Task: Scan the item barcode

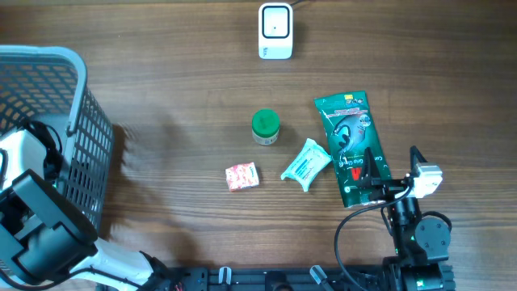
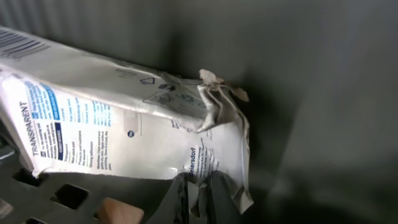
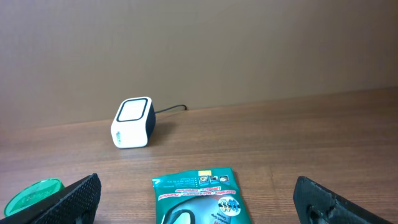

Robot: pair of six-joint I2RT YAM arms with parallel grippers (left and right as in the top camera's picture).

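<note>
In the left wrist view my left gripper is shut on the crinkled edge of a white pack with blue print. The pack lies inside the grey basket, and a barcode shows at its far end. From overhead both arms show, the left low by the basket. The white scanner stands at the table's far middle. My right gripper is open wide above the near end of a green pouch, holding nothing.
A green-lidded jar, a pink packet and a teal-and-white packet lie between the basket and the pouch. The basket's slotted floor and dark walls close in around the left gripper.
</note>
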